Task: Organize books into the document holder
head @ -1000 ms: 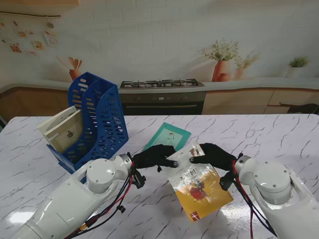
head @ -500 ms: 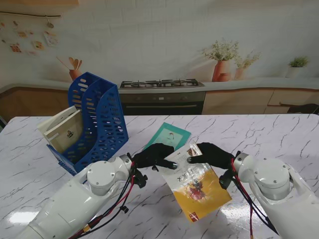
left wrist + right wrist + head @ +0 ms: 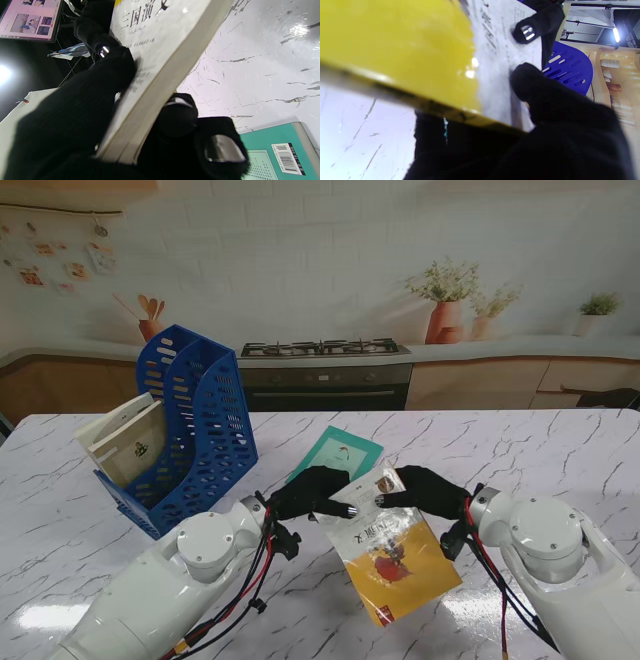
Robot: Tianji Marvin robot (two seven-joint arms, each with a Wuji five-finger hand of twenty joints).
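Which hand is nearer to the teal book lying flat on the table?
Left. The left hand sits right beside the teal book; the right hand is farther off, across the yellow book both hold.

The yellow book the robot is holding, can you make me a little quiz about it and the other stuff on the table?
1. True or false: both hands grip the yellow book.
2. Which book lies flat on the table? A) teal book B) red book C) black book
3. Fill in: the blue document holder stands to the robot's ____.

Key:
1. True. The left hand and right hand both pinch its far edge.
2. A, the teal book, just beyond the hands.
3. Left. It already holds a cream book.
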